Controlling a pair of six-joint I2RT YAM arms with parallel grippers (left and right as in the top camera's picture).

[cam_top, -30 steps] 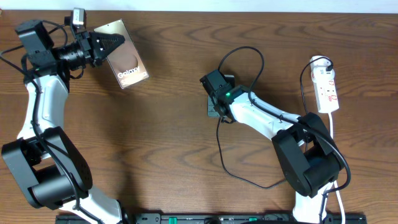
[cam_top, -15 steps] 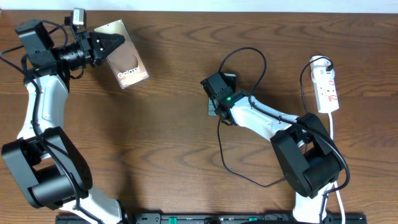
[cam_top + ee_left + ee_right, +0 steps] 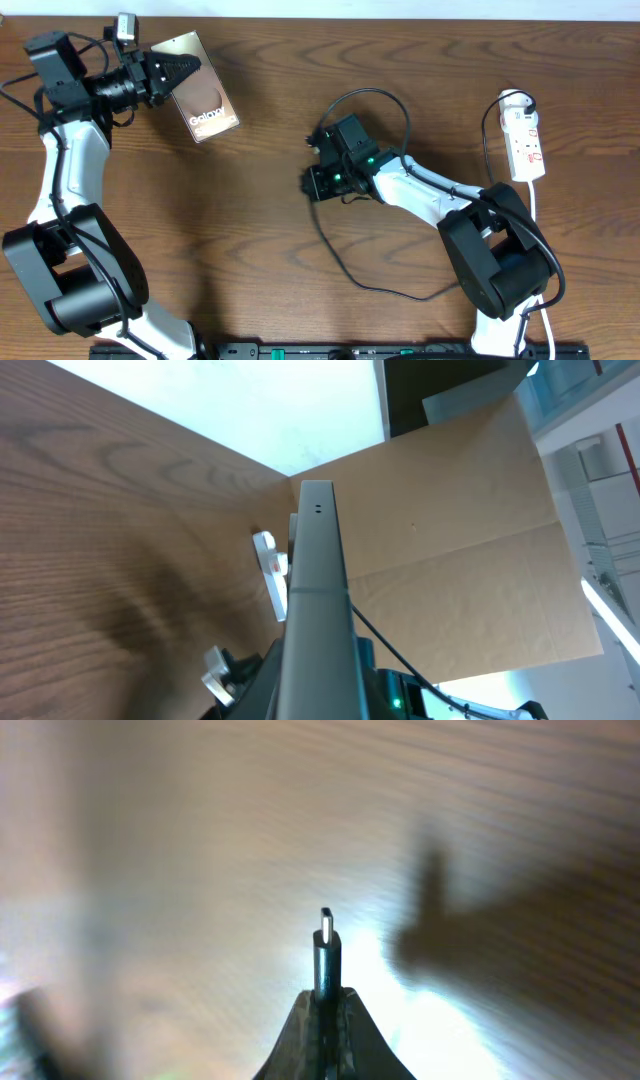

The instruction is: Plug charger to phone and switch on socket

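Note:
My left gripper [image 3: 178, 72] is shut on the bronze phone [image 3: 203, 98] at the table's far left and holds it tilted. In the left wrist view the phone's grey edge [image 3: 315, 600] runs up from the jaws. My right gripper [image 3: 312, 183] is shut on the charger's plug tip [image 3: 326, 935], which sticks out past the fingertips in the right wrist view. The black cable [image 3: 345, 270] loops from that hand across the table. The white socket [image 3: 525, 142] lies at the far right, apart from both grippers.
The socket's white cord [image 3: 536, 215] runs down the right edge. The right arm's base [image 3: 495, 260] stands at the front right, the left arm's base [image 3: 210, 355] at the front left. A white wall [image 3: 470, 530] shows behind the table.
My right gripper has moved left and a little toward the front with the plug tip, dragging the cable loop along. The left gripper and phone have not moved.

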